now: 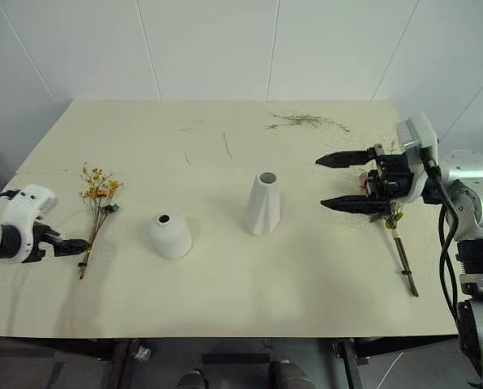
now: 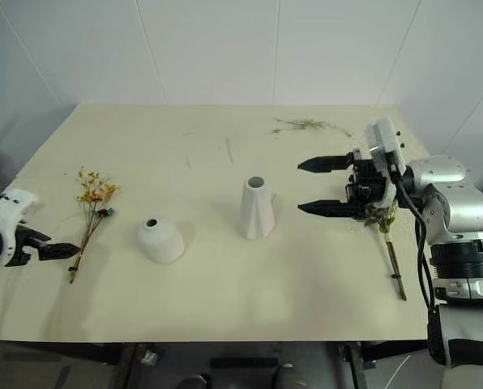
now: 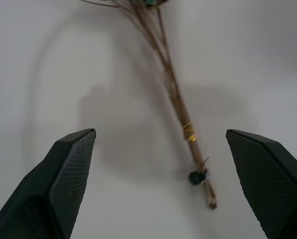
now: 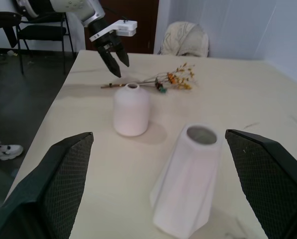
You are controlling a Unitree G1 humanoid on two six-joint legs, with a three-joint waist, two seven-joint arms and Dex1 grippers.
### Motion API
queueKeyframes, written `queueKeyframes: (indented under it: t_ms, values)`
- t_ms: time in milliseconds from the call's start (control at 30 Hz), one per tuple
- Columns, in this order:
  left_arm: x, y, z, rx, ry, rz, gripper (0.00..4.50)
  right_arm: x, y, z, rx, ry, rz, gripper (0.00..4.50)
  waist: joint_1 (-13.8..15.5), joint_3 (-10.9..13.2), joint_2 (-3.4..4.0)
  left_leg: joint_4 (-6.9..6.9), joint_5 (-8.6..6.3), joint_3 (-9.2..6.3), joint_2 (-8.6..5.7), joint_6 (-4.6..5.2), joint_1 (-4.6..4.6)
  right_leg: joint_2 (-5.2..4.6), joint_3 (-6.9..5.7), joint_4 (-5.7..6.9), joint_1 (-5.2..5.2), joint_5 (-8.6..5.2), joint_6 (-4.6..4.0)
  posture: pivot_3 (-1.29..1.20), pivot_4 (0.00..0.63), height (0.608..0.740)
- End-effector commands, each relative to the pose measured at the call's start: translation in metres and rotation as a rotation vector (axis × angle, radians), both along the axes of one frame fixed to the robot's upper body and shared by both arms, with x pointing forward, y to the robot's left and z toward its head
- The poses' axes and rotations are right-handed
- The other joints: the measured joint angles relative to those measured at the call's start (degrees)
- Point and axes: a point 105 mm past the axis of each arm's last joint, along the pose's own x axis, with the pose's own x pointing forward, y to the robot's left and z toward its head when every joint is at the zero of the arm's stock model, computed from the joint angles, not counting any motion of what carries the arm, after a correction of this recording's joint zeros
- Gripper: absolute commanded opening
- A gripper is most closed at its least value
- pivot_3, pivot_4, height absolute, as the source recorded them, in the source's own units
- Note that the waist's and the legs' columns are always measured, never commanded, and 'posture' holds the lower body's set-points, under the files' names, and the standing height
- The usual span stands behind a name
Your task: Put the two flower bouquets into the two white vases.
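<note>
**Both claws spread, both bouquets flat on the table**

While my left claw gapes at lower left, its tips beside the thin brown-stemmed bouquet of tiny yellow blossoms, my right claw hangs wide at centre right above the pink rose bouquet. Between them stand the squat matte white dome vase and tall tapered white cone vase.

Left wrist: bare stem ends lie between my fingers, untouched.

Right wrist: both vases empty.
</note>
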Motion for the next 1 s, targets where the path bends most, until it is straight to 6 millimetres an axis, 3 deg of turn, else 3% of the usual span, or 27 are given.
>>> queueKeyframes:
  t_ms: [33,167,333,567,700,1000]
  values:
    - [0.007,0.009,0.002,0.039,0.012,0.077,4.48,-0.019,0.0,-0.007,-0.053,0.017,0.113,4.5,-0.1,0.0,0.0,0.0,0.0,0.01,0.0,0.0,0.0,0.01,0.0,0.02,-0.03,0.0,0.0,0.0,0.15,0.74]
    - [0.012,0.009,0.0,0.041,0.04,0.108,4.48,-0.023,0.002,-0.013,-0.06,0.049,0.136,4.5,-0.3,0.0,0.0,0.0,0.0,0.02,0.01,0.0,-0.01,0.02,0.03,0.02,-0.03,-0.01,0.02,0.0,0.15,0.74]
    - [0.032,-0.01,-0.005,-0.098,0.068,0.178,4.48,-0.027,0.007,-0.025,-0.04,0.071,0.171,4.5,0.3,0.0,-0.03,0.15,0.0,-0.04,0.0,0.0,-0.01,0.04,0.0,0.09,0.03,-0.01,0.05,0.0,0.15,0.74]
    - [0.042,-0.013,-0.001,-0.15,0.114,0.214,4.48,-0.034,0.006,-0.029,-0.03,0.088,0.185,4.5,0.0,0.0,-0.06,0.23,0.01,-0.07,-0.04,-0.01,-0.06,0.04,0.04,0.06,0.06,0.05,0.16,0.0,0.15,0.74]
    - [0.04,-0.006,-0.002,-0.107,0.143,0.207,3.64,-0.035,0.005,-0.022,-0.01,0.078,0.192,4.5,-0.1,0.0,-0.06,0.19,0.01,-0.06,-0.03,-0.01,-0.06,0.04,0.04,0.07,0.02,0.05,0.16,0.0,0.15,0.74]
    - [0.031,0.009,-0.011,-0.077,0.2,0.227,0.87,-0.04,0.006,-0.019,0.007,0.048,0.186,4.5,0.0,0.0,-0.06,0.2,0.01,-0.05,-0.04,-0.02,-0.05,0.04,0.04,0.07,0.03,0.04,0.16,0.0,0.15,0.74]
